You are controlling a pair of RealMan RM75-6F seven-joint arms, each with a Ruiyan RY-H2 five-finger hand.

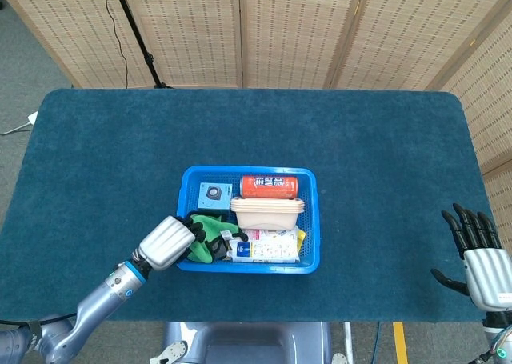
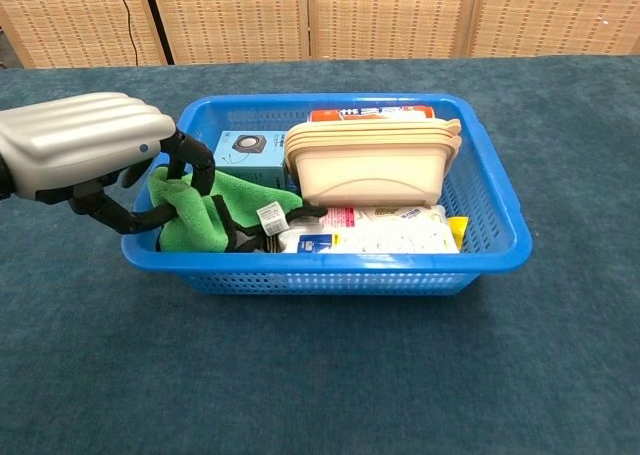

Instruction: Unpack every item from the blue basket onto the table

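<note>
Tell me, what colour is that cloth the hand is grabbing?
Green cloth, with a black edge; the chest view shows it best.

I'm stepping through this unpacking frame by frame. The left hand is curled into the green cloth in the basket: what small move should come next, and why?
Probably lift straight up. The left hand has its fingers curled around the green cloth, which still lies in the blue basket beside the beige container. Raising it clears the basket wall before moving out over the table.
</note>
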